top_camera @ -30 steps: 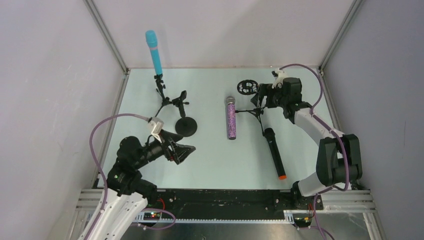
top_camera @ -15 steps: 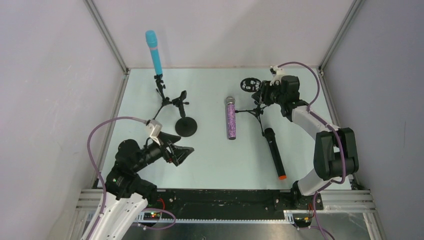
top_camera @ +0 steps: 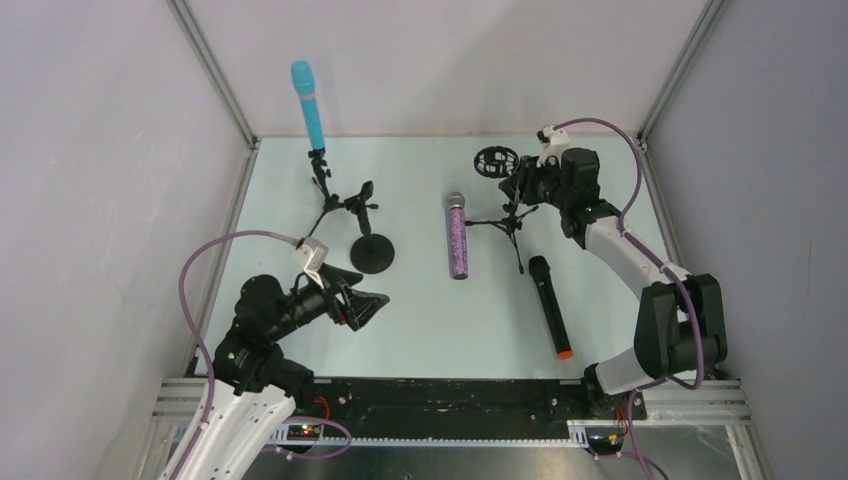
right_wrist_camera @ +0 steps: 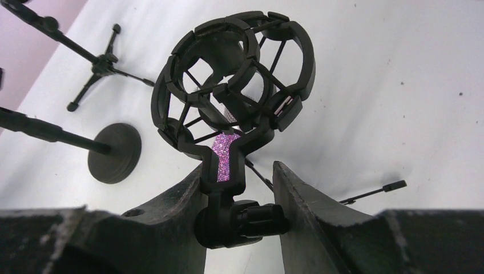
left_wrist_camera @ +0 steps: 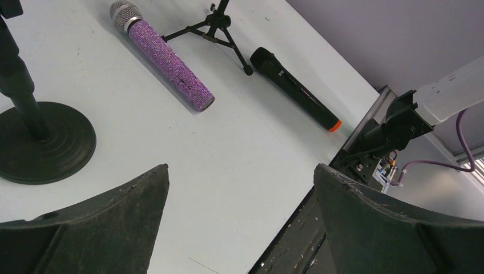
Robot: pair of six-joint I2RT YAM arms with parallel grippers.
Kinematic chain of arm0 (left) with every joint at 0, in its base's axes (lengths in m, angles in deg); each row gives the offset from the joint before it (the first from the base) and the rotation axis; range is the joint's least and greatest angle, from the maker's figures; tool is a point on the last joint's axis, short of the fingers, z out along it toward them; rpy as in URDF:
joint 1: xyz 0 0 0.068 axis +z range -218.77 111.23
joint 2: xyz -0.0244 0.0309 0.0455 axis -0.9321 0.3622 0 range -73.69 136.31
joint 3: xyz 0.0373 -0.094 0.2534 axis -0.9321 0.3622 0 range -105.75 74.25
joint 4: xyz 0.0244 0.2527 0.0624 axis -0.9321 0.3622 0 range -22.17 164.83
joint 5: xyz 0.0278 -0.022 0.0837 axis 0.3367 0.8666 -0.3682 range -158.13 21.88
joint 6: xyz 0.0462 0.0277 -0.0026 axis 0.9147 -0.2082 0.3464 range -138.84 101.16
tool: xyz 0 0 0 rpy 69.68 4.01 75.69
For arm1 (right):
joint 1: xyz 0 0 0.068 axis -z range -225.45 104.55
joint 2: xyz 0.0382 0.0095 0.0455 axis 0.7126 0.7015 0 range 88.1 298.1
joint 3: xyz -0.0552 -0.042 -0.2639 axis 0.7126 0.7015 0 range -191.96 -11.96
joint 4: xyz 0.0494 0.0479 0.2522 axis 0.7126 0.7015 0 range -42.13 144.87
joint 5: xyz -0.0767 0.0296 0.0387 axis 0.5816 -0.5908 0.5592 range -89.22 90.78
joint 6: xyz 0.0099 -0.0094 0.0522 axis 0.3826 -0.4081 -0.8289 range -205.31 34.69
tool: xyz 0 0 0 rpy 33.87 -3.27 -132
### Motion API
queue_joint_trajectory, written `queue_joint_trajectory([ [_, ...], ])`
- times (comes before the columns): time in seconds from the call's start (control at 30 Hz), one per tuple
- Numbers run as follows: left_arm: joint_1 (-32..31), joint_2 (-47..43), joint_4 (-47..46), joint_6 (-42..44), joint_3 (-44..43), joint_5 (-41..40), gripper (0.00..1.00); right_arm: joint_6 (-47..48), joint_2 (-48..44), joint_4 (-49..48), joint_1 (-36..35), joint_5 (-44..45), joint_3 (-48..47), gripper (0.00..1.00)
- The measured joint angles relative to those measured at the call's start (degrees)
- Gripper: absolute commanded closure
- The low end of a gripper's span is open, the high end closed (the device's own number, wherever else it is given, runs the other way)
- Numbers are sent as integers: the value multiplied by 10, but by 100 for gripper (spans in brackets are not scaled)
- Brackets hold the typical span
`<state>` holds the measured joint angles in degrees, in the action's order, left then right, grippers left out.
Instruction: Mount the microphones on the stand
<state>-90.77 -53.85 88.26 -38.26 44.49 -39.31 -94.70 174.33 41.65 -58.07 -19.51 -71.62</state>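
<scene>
Your right gripper (right_wrist_camera: pixel 237 188) clamps the tripod stand (right_wrist_camera: pixel 240 222) at its neck, probably to steady it for the purple microphone (left_wrist_camera: pixel 162 57). Your left gripper (left_wrist_camera: pixel 241 168) hangs wide open.

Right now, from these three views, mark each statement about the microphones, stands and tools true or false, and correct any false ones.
1. The light blue microphone stands upright on a tripod stand. True.
2. The purple glitter microphone is mounted on a stand. False: it lies flat on the table.
3. The left tool is open and empty. True.
4. The black microphone has its orange end toward the far wall. False: it points toward the near edge.
5. The right tool is shut on the shock-mount stand. True.
</scene>
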Motion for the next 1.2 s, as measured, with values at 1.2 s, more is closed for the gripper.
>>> queue_joint_trajectory([
  [1.2,-1,-1,0,0,0,-2,0,-42,-235,38,-19,-52,-70,96],
])
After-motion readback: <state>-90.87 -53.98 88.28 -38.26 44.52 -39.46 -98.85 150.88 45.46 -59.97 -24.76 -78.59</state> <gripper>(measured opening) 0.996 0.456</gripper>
